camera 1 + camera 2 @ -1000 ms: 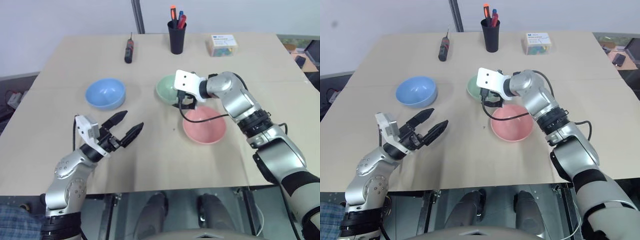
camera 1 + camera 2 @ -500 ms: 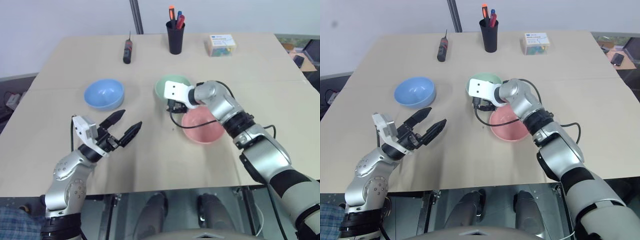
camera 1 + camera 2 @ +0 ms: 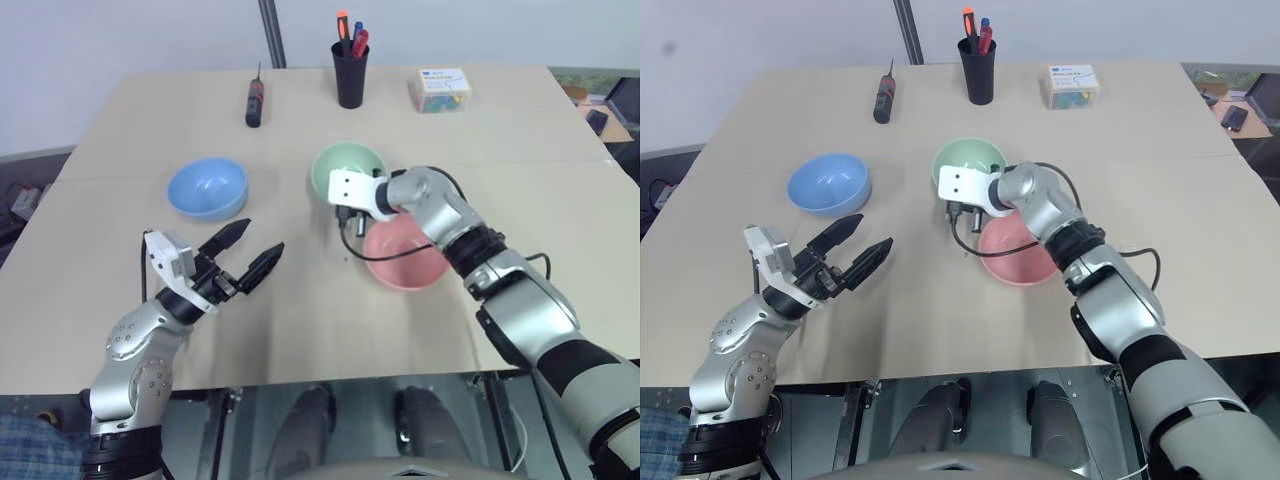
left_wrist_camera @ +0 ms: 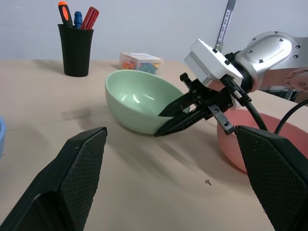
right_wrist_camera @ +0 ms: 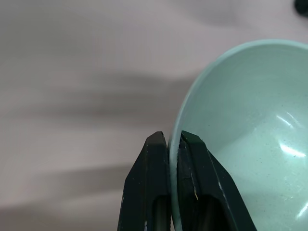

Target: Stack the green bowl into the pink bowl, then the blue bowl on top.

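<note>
Step one in hand: right gripper (image 5: 172, 144) pinched on near rim of green bowl (image 3: 347, 172), prob. still on table just beside pink bowl (image 3: 405, 253); next lift & nest; left gripper (image 3: 247, 252) spread, idle; blue bowl (image 3: 207, 188) apart.

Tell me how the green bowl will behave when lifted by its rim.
The green bowl looks stiff, so the right gripper, pinching its rim, probably won't bend it. Held at one edge, it may hang tilted. Its glossy surface could slip.
</note>
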Motion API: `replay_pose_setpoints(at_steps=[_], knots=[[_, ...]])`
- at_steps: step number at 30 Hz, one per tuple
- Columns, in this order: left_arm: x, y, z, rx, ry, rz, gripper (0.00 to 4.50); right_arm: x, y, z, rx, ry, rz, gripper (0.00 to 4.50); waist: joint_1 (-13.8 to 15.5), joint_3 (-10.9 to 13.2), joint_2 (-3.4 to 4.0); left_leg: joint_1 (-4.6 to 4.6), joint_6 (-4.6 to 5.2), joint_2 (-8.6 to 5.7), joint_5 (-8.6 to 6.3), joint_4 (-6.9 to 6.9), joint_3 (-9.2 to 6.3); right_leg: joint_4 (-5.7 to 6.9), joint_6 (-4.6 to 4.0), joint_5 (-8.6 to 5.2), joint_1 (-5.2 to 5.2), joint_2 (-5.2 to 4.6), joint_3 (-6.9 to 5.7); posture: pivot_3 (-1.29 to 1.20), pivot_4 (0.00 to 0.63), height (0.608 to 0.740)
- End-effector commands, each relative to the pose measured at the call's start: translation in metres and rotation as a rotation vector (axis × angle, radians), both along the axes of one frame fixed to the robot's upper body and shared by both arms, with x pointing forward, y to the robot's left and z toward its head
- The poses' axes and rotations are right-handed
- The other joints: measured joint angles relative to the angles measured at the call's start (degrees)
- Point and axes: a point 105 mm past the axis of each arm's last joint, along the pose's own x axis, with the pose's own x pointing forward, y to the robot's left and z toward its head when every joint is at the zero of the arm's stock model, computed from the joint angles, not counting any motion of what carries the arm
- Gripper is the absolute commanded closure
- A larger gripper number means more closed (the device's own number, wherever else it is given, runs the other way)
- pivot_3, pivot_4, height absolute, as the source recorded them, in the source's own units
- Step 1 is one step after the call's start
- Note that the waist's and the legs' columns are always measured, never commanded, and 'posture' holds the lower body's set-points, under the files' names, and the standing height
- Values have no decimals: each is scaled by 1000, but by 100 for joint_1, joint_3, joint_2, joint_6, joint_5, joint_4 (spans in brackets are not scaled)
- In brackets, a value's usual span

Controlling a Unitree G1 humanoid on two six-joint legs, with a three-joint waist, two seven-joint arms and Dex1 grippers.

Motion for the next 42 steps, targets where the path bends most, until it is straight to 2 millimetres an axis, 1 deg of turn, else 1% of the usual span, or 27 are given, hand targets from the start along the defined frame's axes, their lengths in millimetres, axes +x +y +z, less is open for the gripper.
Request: replay_pose_setpoints(at_steps=[1,4,5,8,11,15,19,21,25,27,30,31,32,33,34,35,36,38,39,40,42], knots=[[-2,1,11,14,-46,-7,0,-11,4,50,62,-125,77,4442,2,0,0,0,0,0,0,0,0,0,0,0,0,0,0,0,150,740],[-2,-2,13,41,-69,-37,0,-31,-11,68,73,-146,115,4442,15,-1,-1,0,0,0,0,-1,0,0,0,0,-1,0,0,0,150,740],[-3,-2,14,48,-76,-45,0,-37,-15,70,71,-147,124,4442,28,-1,-2,-1,0,0,-1,-1,-1,0,0,0,-1,0,-1,0,150,740],[-3,-5,17,53,-87,-83,0,-65,-33,77,61,-121,150,4442,27,-1,-2,0,0,0,-1,-1,1,-1,0,0,0,-2,0,0,150,740],[-3,-8,20,45,-106,-111,0,-91,-49,76,38,-69,166,4442,38,-1,-2,-2,1,0,-1,0,0,-2,1,0,1,-4,-1,0,150,740],[-2,-10,21,39,-120,-144,0,-114,-65,71,-29,-12,169,4442,24,-1,-2,0,1,2,-1,1,1,-1,1,0,2,-2,-1,0,150,740],[0,-10,20,33,-121,-166,0,-136,-71,66,-54,53,188,4442,21,-1,-3,2,1,3,-1,3,1,-2,1,0,6,-2,-3,0,150,740],[1,-11,19,34,-122,-176,0,-143,-72,62,-56,83,193,4442,22,-2,-4,2,1,3,-1,4,1,-3,1,-1,7,-3,-2,0,150,740],[2,-13,22,40,-140,-194,0,-149,-78,53,-81,121,184,4442,45,-2,-7,1,1,3,-1,6,0,-3,1,0,8,-3,-4,0,150,740],[2,-13,24,39,-145,-203,0,-151,-80,52,-80,130,177,4442,52,-2,-6,0,1,2,-1,7,0,-6,1,0,10,-5,-5,0,150,740],[1,-15,24,40,-145,-219,0,-152,-82,51,-79,140,167,3380,60,-2,-7,0,1,2,-1,7,0,-6,1,0,10,-5,-5,0,150,740],[1,-16,24,40,-146,-224,0,-152,-82,51,-79,142,164,3145,59,-2,-7,0,1,2,-1,7,-1,-6,1,-1,10,-5,-5,0,150,740],[1,-16,25,42,-148,-231,0,-152,-83,50,-81,143,161,2656,58,-2,-7,0,1,3,-1,7,-1,-6,1,0,10,-5,-5,0,150,740],[0,-17,25,43,-148,-236,0,-152,-83,50,-80,148,159,2292,58,-2,-7,1,1,3,-1,7,-1,-6,1,0,10,-5,-5,0,150,740],[0,-18,25,43,-149,-242,0,-153,-84,50,-78,153,155,1789,58,-2,-7,1,1,3,-1,7,0,-6,1,-1,10,-5,-5,0,150,740],[0,-18,26,43,-150,-247,0,-153,-84,50,-78,156,154,1626,60,-2,-7,1,1,3,-1,8,-1,-6,1,-1,10,-5,-5,0,150,740],[-1,-18,26,42,-149,-252,0,-153,-84,51,-71,156,145,1169,62,-2,-7,0,1,3,-1,7,-1,-6,1,0,10,-5,-5,0,150,740],[-1,-18,25,43,-146,-259,0,-150,-85,53,-59,146,125,562,65,-2,-7,0,1,3,-1,8,-1,-6,1,0,10,-5,-5,0,150,740],[-1,-18,24,44,-144,-260,0,-148,-86,55,-49,140,110,119,65,-2,-7,0,1,3,-1,8,0,-6,1,-1,10,-5,-5,0,150,740],[-1,-18,23,49,-143,-260,0,-145,-87,58,-31,133,86,39,65,-2,-7,0,1,3,-1,8,0,-6,1,-1,10,-5,-5,0,150,740],[1,-17,22,53,-142,-248,0,-136,-94,66,12,116,31,39,66,-2,-7,0,1,3,-1,8,-1,-6,1,-1,11,-5,-5,0,150,740]])
